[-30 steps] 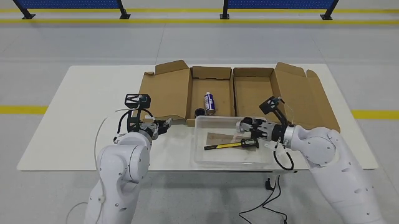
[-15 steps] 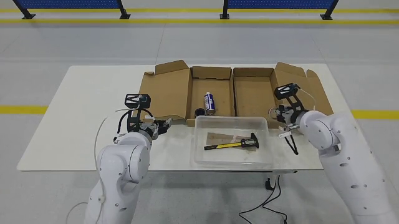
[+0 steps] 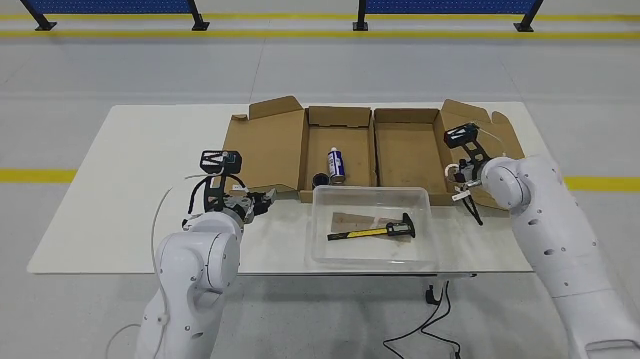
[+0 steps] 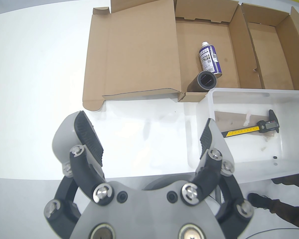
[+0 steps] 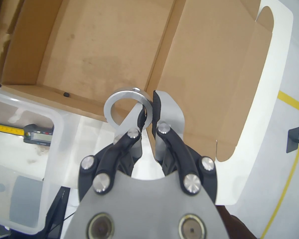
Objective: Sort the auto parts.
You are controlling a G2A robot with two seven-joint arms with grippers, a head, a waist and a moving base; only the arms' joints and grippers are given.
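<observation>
Metal ring [image 5: 124,92] sits pinched in right jaws; left jaws gape; bin [image 4: 251,92] holds caliper [image 4: 241,131].

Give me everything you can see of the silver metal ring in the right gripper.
The silver metal ring is a thick, smooth collar of machined-looking metal with an open centre and a small screw hole in its outer face. The right gripper holds it by one side of the band, one of the jaws inside the hole and the other outside. It hangs in the air by the robot-side wall of the open brown cardboard box, touching nothing but the jaws.
</observation>
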